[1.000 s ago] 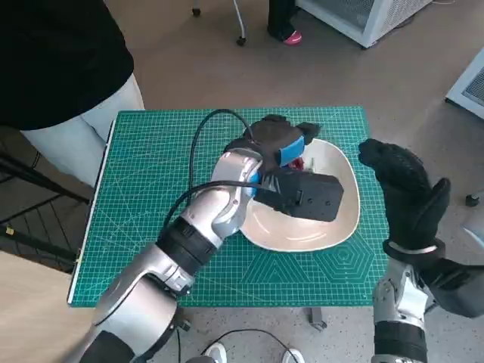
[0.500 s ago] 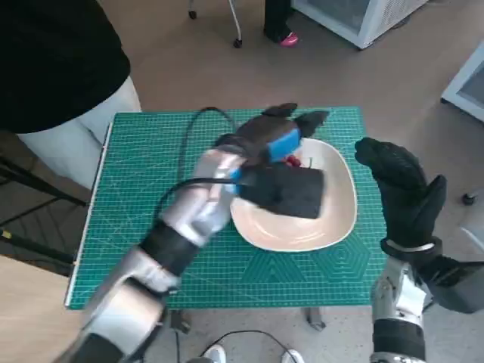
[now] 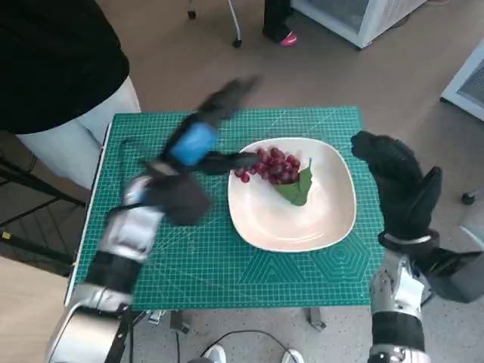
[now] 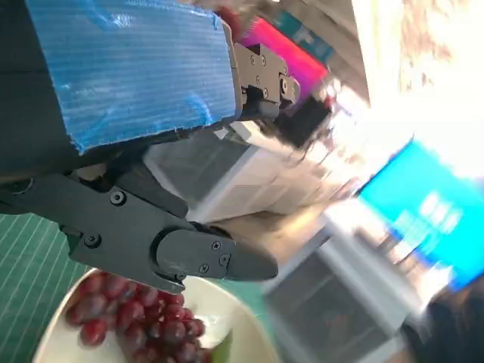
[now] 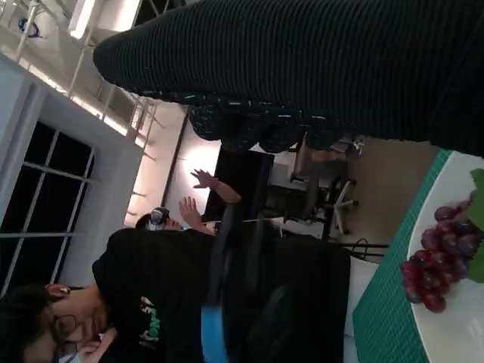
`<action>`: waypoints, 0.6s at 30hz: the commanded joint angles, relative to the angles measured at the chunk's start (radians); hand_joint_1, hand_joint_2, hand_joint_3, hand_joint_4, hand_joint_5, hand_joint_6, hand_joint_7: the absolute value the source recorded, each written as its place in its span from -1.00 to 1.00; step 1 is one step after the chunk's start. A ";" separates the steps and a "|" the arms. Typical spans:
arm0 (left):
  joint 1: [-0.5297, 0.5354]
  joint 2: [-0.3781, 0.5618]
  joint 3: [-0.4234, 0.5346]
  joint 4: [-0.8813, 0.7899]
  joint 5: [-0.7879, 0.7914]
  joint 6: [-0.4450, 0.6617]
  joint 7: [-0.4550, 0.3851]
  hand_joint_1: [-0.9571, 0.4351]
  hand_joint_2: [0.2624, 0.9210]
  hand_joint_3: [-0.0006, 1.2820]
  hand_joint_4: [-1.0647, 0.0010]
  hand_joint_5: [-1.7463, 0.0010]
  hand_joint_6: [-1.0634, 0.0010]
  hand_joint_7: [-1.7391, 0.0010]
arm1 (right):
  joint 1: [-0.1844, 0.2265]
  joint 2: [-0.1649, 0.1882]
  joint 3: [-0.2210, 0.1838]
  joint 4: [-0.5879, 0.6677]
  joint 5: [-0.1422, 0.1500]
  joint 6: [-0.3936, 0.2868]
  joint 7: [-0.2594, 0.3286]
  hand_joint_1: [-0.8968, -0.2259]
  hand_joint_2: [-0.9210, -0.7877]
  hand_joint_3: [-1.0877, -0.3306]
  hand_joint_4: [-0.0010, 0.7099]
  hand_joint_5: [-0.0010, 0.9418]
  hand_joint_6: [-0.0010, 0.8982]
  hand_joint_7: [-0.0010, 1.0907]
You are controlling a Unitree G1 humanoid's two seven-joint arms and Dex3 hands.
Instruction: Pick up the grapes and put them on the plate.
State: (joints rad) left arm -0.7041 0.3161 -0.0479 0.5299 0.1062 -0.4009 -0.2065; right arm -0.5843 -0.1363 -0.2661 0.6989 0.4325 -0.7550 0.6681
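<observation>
The left hand (image 3: pixel 198 144) is seen raised above the mat (image 3: pixel 151 249) beside the plate (image 3: pixel 333 219), fingers spread, nothing held. The grapes (image 3: pixel 268 165) are seen on the plate. The right hand (image 3: pixel 399 187) is held open, empty.

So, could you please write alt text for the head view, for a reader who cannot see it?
Red grapes with a green leaf lie on a white plate on a green mat. The blurred left hand is beside the plate; the gloved right hand is raised at the mat's right edge.
</observation>
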 commanded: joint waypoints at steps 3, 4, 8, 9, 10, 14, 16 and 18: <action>0.180 -0.020 0.137 -0.116 -0.317 -0.060 -0.186 -0.41 1.00 -0.40 0.79 0.99 0.68 0.98 | -0.002 0.006 0.005 0.037 -0.014 -0.022 0.011 0.51 -1.00 0.54 0.69 -0.98 0.12 -0.98; 0.219 -0.021 0.155 -0.146 -0.346 -0.077 -0.197 -0.41 1.00 -0.40 0.81 0.99 0.69 0.98 | -0.004 0.006 0.005 0.041 -0.015 -0.026 0.012 0.51 -1.00 0.55 0.70 -0.98 0.13 -0.98; 0.305 -0.022 0.190 -0.230 -0.376 -0.104 -0.196 -0.40 1.00 -0.42 0.84 0.98 0.67 0.96 | -0.008 0.006 0.007 0.052 -0.019 -0.036 0.010 0.49 -1.00 0.56 0.70 -0.98 0.14 -0.97; 0.321 -0.024 0.195 -0.249 -0.385 -0.100 -0.198 -0.39 1.00 -0.42 0.84 0.98 0.66 0.95 | -0.009 0.005 0.007 0.054 -0.020 -0.039 0.009 0.48 -1.00 0.57 0.70 -0.98 0.14 -0.97; 0.336 -0.026 0.200 -0.269 -0.397 -0.093 -0.201 -0.38 1.00 -0.43 0.84 0.98 0.66 0.95 | -0.009 0.005 0.007 0.055 -0.021 -0.041 0.009 0.48 -1.00 0.57 0.71 -0.98 0.14 -0.97; 0.394 -0.039 0.216 -0.344 -0.441 -0.060 -0.201 -0.34 1.00 -0.45 0.81 0.98 0.64 0.94 | -0.010 0.002 0.009 0.061 -0.022 -0.049 0.006 0.45 -1.00 0.57 0.71 -0.98 0.15 -0.98; 0.419 -0.050 0.222 -0.377 -0.457 -0.046 -0.194 -0.32 1.00 -0.48 0.78 0.97 0.63 0.93 | -0.010 0.002 0.010 0.063 -0.024 -0.052 0.005 0.45 -1.00 0.56 0.71 -0.98 0.15 -0.98; 0.440 -0.063 0.227 -0.406 -0.467 -0.035 -0.184 -0.29 1.00 -0.51 0.76 0.97 0.61 0.93 | -0.011 0.001 0.010 0.065 -0.025 -0.054 0.003 0.45 -1.00 0.56 0.71 -0.98 0.15 -0.98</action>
State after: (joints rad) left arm -0.2916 0.2723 0.1710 0.1789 -0.3418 -0.4545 -0.3995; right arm -0.6046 -0.1364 -0.2580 0.7475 0.4214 -0.8083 0.6721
